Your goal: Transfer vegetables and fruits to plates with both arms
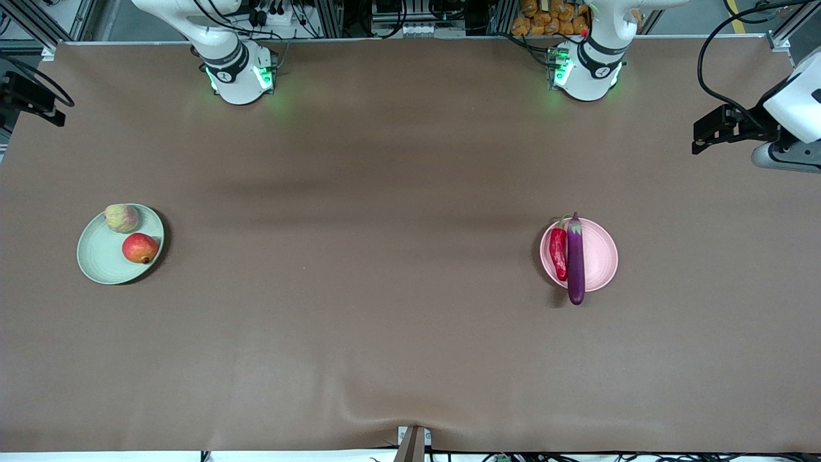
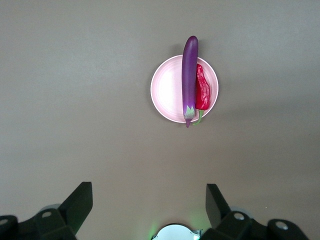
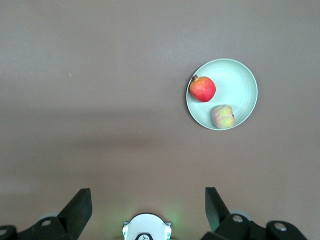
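Observation:
The pale green plate (image 1: 99, 260) lies toward the right arm's end of the table. It holds the red-orange fruit (image 1: 140, 248) and the yellow-green fruit (image 1: 122, 218). In the right wrist view the same plate (image 3: 242, 82) shows both fruits, the red-orange fruit (image 3: 202, 89) and the yellow-green fruit (image 3: 223, 116). The pale pink plate (image 1: 601, 253) toward the left arm's end carries the purple eggplant (image 1: 575, 260) and the red chili (image 1: 558, 253). The eggplant's tip overhangs the rim. The left gripper (image 2: 148, 200) hangs open and empty high over the table by its base, as does the right gripper (image 3: 148, 200). Both grippers show in the front view.
The brown table mat (image 1: 385, 308) spreads between the two plates. A white and black device (image 1: 786, 122) juts in at the left arm's end of the table. The black right gripper is at the right arm's end. The arms' green-lit bases (image 1: 240, 77) stand along the table's edge.

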